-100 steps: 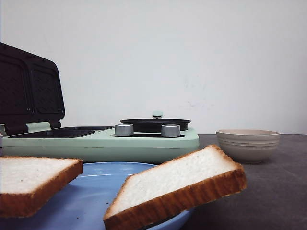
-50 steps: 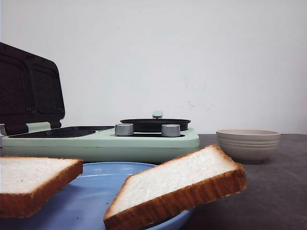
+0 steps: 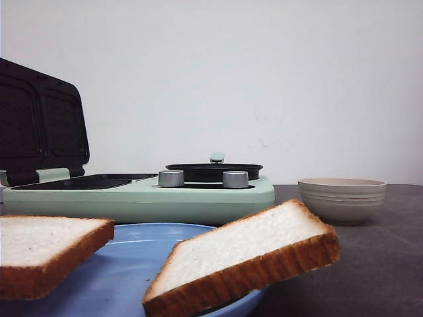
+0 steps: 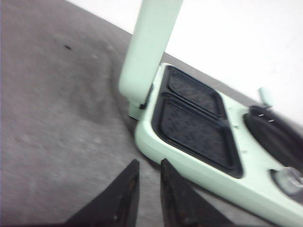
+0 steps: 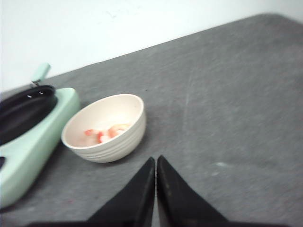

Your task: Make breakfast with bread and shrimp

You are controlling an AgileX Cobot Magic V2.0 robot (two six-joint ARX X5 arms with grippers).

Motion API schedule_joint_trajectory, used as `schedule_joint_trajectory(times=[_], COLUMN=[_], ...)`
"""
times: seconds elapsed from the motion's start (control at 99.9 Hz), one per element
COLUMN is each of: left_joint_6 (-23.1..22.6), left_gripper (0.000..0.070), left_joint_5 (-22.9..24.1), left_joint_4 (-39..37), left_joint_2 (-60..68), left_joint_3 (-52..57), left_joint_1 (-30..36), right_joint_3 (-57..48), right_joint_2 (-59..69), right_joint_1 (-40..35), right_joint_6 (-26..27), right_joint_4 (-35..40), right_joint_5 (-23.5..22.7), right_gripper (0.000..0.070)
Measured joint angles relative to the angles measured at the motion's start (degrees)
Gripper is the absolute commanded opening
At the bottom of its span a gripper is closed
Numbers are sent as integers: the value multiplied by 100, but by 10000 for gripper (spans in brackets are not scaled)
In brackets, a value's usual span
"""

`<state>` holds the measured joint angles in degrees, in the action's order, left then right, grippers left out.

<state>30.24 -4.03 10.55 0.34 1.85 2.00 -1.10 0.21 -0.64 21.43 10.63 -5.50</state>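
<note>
Our left gripper hangs over bare grey table with its two dark fingers parted by a narrow gap and nothing between them. Just beyond its tips sits the mint-green breakfast maker, its lid standing upright and the two dark sandwich plates exposed.

Our right gripper has its fingers pressed together, tip to tip, holding nothing (it too hovers above the table). Near it, just beside the maker's end, stands a cream ribbed bowl with the shrimp inside, a few small orange-red and white pieces lying on the bottom.

From the front we see neither gripper. The bread lies closest to the camera: one slice tilted on the right rim of a blue plate, the other slice resting over the plate's left side, partly cut off by the frame edge. Behind the plate sits the maker, with a black round pan on its right half and two silver knobs on its front edge.
</note>
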Motion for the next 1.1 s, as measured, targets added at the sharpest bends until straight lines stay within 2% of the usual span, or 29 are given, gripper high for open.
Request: schedule_joint_trajectory(times=[0.14,0.3,0.43,0.64,0.72,0.811,0.971,1.101], left_joint_6=[439,750,892,953,837,503,-197,-413], left_gripper=[7,9,9,9,9,9,10,10], left_joint_5=[-415,-859,-1104,-1928,-2243,-2516,-2562,-2577], left_joint_4=[280,638,638,841,1187,1746,2433,2446], left_joint_2=[96,442,931,2157,2682,3248,3853,3862], left_joint_3=[114,308,706,1646,2188,2804,3510,3604], left_joint_1=[-2,0,0,0,0,0,-2,0], right_joint_3=[-216,-778,-1261,-2275,-2730,-3102,-3294,-3294], right_joint_2=[0,254,841,2295,2863,3403,3716,3716], right_joint_1=[0,0,0,0,0,0,-2,-2], right_joint_6=[439,573,599,629,623,577,470,433], right_joint_4=[516,1012,1075,1624,1912,2046,1912,1904], right_joint_5=[-223,-225,-260,-1032,-1241,-1403,-1405,-1405], right_gripper=[0,0,0,0,0,0,0,0])
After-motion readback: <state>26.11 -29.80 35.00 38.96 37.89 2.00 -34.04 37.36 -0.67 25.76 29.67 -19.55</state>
